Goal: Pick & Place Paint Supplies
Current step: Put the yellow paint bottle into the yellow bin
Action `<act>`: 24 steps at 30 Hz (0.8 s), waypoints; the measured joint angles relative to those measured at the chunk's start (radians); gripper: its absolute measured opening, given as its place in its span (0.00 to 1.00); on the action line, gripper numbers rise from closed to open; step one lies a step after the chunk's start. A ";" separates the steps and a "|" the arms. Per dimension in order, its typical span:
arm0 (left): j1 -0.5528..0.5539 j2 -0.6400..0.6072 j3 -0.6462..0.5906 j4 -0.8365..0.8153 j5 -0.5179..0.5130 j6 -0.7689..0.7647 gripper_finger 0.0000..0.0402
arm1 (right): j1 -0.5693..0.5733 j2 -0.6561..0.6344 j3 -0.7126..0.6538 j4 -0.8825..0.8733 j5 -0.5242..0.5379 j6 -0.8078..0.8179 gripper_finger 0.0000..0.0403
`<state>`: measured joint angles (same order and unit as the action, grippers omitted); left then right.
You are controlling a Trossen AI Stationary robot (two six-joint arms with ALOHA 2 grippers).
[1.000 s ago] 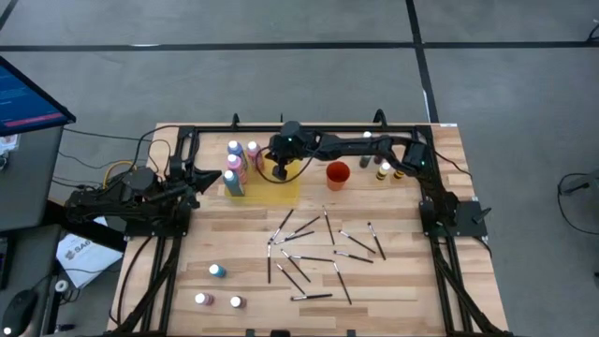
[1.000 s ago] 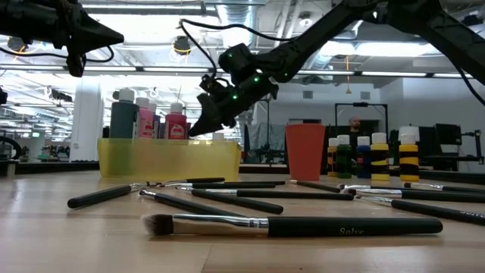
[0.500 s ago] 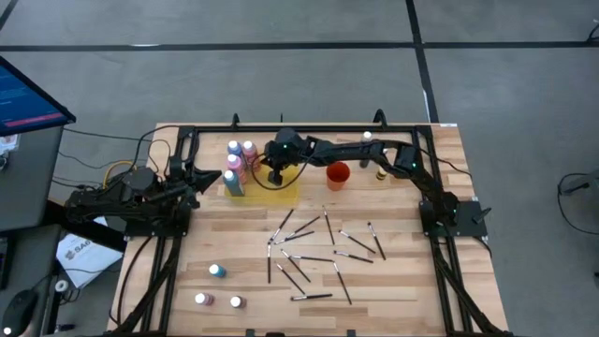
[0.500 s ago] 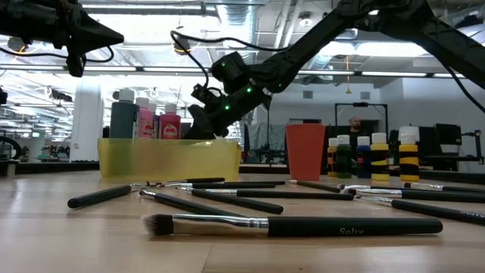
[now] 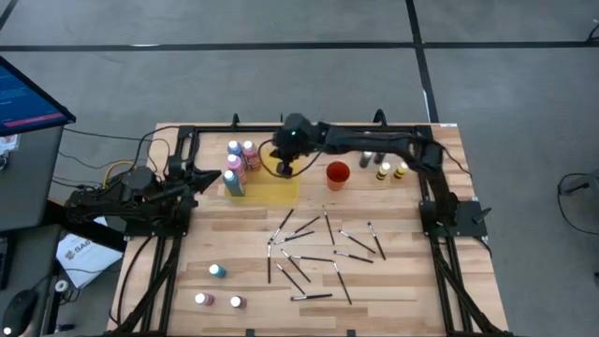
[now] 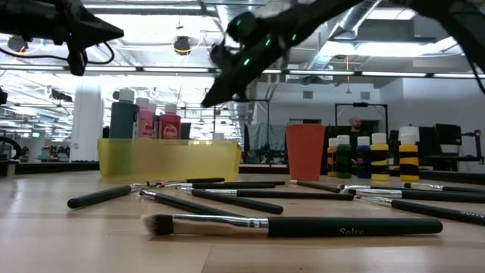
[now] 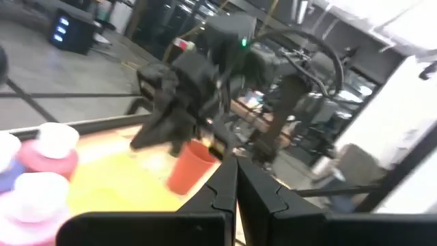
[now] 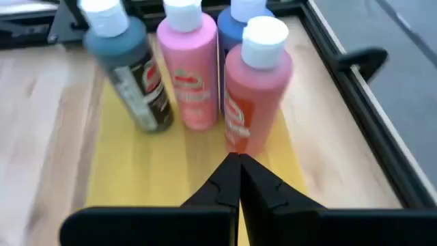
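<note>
Four paint bottles stand upright on the yellow tray (image 8: 157, 164): dark teal (image 8: 133, 75), pink (image 8: 188, 68), blue (image 8: 239, 20) and red-pink (image 8: 256, 89). My right gripper (image 8: 235, 160) is shut and holds nothing. It hangs above the tray (image 5: 271, 187), just right of the bottles (image 5: 239, 161), and slants down (image 6: 206, 100). Thin dark brushes (image 5: 314, 248) lie scattered flat on the table's middle. Three more bottles (image 5: 217, 271) stand near the front left. My left gripper (image 5: 211, 175) waits shut at the table's left (image 7: 235, 167).
An orange-red cup (image 5: 337, 173) stands right of the tray, with several more bottles (image 5: 391, 170) beyond it at the far right. A black frame rail (image 5: 309, 129) runs along the far edge. A brush (image 6: 295, 224) lies close to the near edge.
My right gripper first dipped low over the tray beside the bottles. It has since risen well above it and drifted a little toward the table's right edge. It stayed shut and holds nothing.
</note>
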<state>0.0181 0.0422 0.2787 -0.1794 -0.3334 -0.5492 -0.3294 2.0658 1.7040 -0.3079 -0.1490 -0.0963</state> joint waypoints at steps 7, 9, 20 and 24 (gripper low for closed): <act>0.000 0.000 0.000 0.003 0.013 -0.008 0.00 | -0.035 -0.205 0.001 -0.352 0.152 0.008 0.01; 0.000 0.000 0.000 0.004 -0.011 -0.008 0.00 | -0.064 -0.232 0.000 -0.453 0.188 0.048 0.05; 0.000 0.000 0.000 0.008 -0.064 -0.009 0.00 | -0.325 -0.246 -0.079 -0.666 0.232 0.157 0.54; 0.000 0.000 0.000 0.010 -0.068 -0.009 0.00 | -0.410 -0.245 -0.128 -0.658 0.229 0.176 0.62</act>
<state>0.0181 0.0422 0.2787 -0.1692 -0.4012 -0.5583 -0.7399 1.8209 1.5757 -0.9656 0.0798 0.0795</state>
